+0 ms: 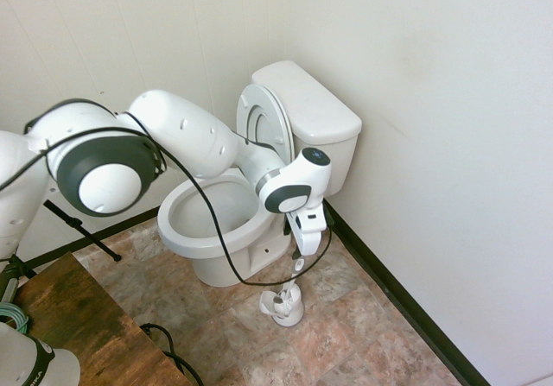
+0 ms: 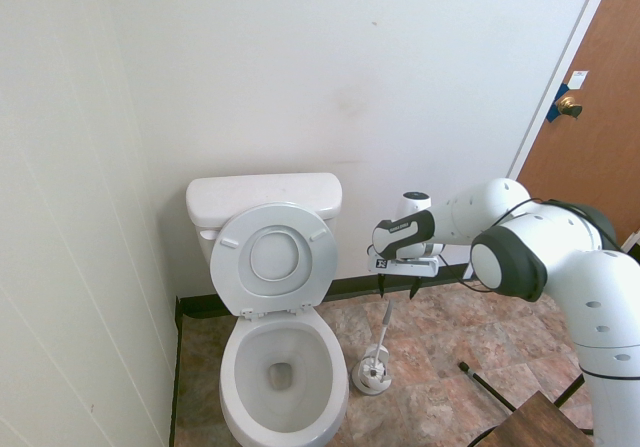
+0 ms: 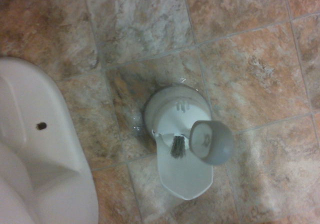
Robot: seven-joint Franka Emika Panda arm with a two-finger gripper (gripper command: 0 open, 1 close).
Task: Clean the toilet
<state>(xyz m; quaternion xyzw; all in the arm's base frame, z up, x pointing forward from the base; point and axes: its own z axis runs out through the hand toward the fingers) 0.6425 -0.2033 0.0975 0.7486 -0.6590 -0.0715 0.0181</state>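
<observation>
The end effector point(image 2: 397, 294) is held pointing straight down, fingers spread w/ nothing gripped, above the brush point(image 2: 384, 333) — toilet point(image 2: 283, 377) just beside.

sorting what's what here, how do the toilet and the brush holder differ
The toilet is large, with its seat and lid raised against the tank; the brush holder is small and low. The toilet sits by the wall; the brush holder stands on the tiles beside it, a thin handle rising from it. Both are white.
</observation>
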